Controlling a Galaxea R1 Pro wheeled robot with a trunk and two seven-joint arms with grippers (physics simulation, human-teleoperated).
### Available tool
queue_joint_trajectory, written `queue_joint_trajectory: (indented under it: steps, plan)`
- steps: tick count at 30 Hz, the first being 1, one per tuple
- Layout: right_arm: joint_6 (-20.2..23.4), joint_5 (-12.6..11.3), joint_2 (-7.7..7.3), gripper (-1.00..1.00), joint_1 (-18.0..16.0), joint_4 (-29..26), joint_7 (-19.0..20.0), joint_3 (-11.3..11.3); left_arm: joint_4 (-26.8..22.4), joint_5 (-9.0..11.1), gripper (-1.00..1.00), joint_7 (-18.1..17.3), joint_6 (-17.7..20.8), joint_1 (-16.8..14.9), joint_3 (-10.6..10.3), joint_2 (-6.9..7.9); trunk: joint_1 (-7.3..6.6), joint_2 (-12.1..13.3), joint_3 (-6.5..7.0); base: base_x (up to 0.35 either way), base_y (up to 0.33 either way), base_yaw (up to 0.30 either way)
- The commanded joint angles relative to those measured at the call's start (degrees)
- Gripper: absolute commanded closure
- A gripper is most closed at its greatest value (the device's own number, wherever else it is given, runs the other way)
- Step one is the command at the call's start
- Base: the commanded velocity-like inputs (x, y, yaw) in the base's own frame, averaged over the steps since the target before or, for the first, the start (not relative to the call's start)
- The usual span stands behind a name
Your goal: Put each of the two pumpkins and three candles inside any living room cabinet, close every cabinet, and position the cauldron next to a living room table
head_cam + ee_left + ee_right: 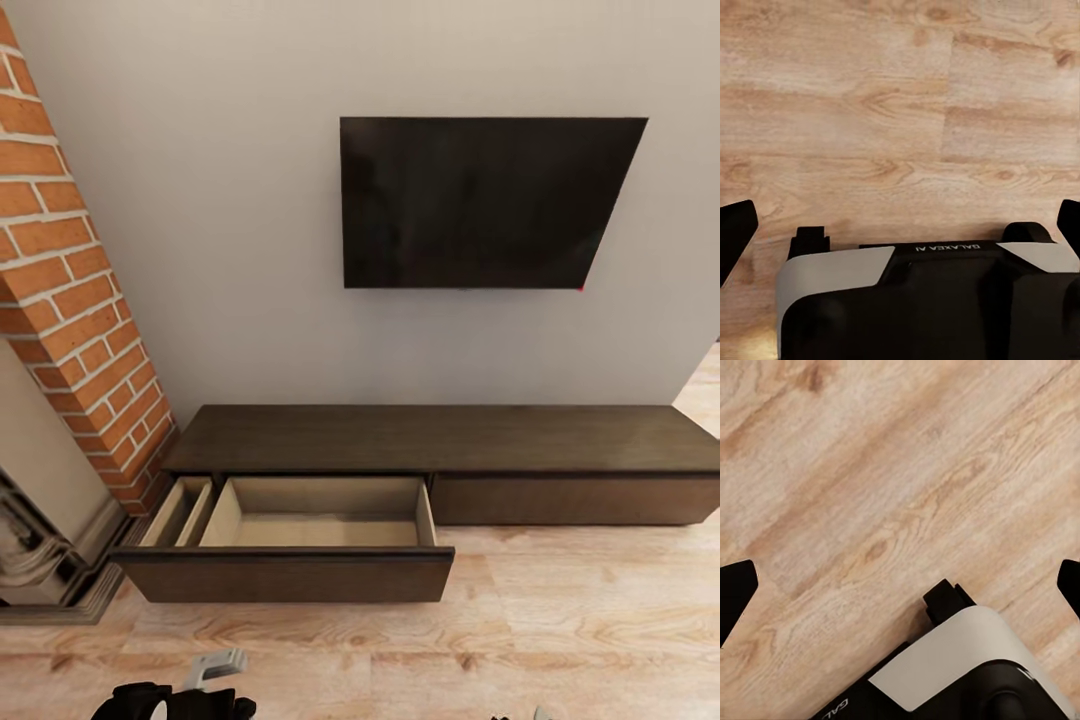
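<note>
Both tools [900,225] [900,585] gape over floor; cabinet [440,440] well ahead.

**Robot body: black and pale grey shells**

Matte black finger tips [736,232] are seen at frame edges in both wrist views. A glossy black base w/ pale grey panels [836,270] is shown, marked "GALAXEA AI" [947,247], mirrored.

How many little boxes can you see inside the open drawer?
2. A narrow pale beige wooden compartment sits at the brick-wall end of the long dark brown cabinet's pulled-out drawer; a wide pale beige compartment is beside it. Both look empty.
</note>
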Motion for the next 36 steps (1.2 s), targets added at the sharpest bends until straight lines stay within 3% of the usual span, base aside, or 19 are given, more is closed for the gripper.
queue_joint_trajectory:
  steps: [1,9,18,36]
  plan:
    - [0.0,0.0,0.0,-1.0,0.0,-0.2,0.0,0.0,0.3,0.0,-1.0,0.8,-0.4,0.0,0.0,-0.04,-0.23,0.4,0.19,0.0,0.0,0.067]
    - [0.1,0.1,0.97,-1.0,0.0,-0.5,0.0,0.1,1.5,0.4,-1.0,7.1,-1.6,0.0,-0.1,-1.61,-1.54,2.8,1.26,0.0,0.0,0.227]
    - [0.0,0.1,1.3,-1.0,0.0,-0.4,-0.1,4.5,1.9,0.1,-1.0,8.0,-1.9,0.0,-0.2,-2.79,-1.54,2.8,1.26,0.0,0.0,0.283]
    - [-0.1,0.1,1.63,-1.0,0.0,-0.5,-0.1,5.2,2.1,0.2,-1.0,7.9,-3.4,0.0,-0.2,-2.74,-1.54,2.8,1.26,0.037,-0.037,0.286]
